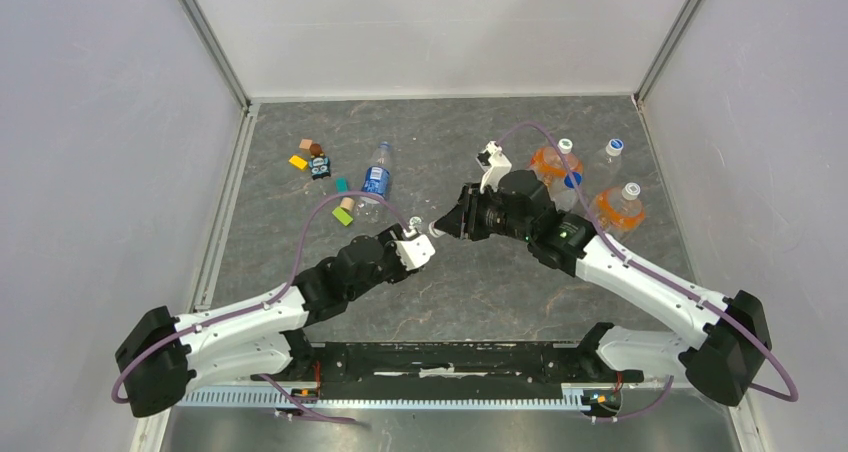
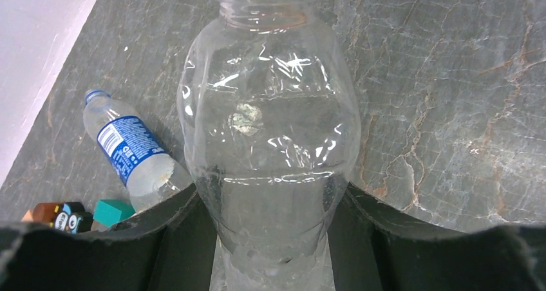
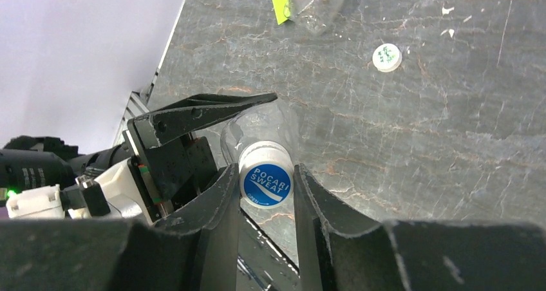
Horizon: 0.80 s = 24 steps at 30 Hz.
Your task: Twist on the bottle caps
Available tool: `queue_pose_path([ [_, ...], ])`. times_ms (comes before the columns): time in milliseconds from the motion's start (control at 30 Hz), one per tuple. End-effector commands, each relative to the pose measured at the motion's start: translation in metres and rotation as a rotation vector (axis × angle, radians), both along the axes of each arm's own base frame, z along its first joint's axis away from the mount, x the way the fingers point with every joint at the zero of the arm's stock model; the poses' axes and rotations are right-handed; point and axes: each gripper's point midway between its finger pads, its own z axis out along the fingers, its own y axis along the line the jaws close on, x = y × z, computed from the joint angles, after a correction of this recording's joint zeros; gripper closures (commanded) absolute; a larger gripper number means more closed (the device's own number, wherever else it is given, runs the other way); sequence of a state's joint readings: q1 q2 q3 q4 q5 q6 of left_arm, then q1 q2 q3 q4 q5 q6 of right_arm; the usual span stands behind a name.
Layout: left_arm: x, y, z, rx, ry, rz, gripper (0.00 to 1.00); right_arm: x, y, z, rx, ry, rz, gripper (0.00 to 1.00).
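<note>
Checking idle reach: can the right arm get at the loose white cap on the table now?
Probably not yet. Nothing stands around the loose cap, but the right gripper is shut on a printed cap at the neck of the unlabelled bottle in the left gripper; it must release first.

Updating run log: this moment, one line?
left jaws shut on unlabelled bottle; right jaws shut on cap at its neck; second cap, labelled bottle lying on table
</note>
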State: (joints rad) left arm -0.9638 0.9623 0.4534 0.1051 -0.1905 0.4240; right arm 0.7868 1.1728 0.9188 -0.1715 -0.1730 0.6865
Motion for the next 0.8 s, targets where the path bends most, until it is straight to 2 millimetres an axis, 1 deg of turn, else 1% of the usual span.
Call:
queue_pose_path([
  [0, 0.01, -0.028, 0.073, -0.164, -0.169, -0.043, 0.98, -0.004, -0.003, -0.013, 0.009, 0.133, -0.137, 1.0],
  [167, 0.011, -0.027, 0.07, -0.115, -0.205, -0.046, 0.98, -0.006, -0.005, -0.022, 0.01, 0.208, -0.243, 1.0],
  [300, 0.012, -0.022, 0.066, -0.02, -0.273, -0.045, 0.98, -0.01, -0.005, -0.029, 0.012, 0.271, -0.3, 1.0],
  [367, 0.012, -0.021, 0.066, 0.001, -0.288, -0.038, 0.98, -0.013, -0.004, -0.032, 0.023, 0.308, -0.325, 1.0],
  [600, 0.011, -0.021, 0.067, 0.017, -0.327, -0.027, 0.98, -0.029, 0.001, -0.047, 0.101, 0.453, -0.41, 1.0],
  [667, 0.011, -0.022, 0.067, 0.012, -0.327, -0.023, 0.98, -0.033, 0.004, -0.046, 0.142, 0.482, -0.433, 1.0],
  [767, 0.01, -0.025, 0.069, -0.049, -0.285, -0.003, 0.98, -0.034, 0.006, -0.044, 0.198, 0.489, -0.466, 1.0],
])
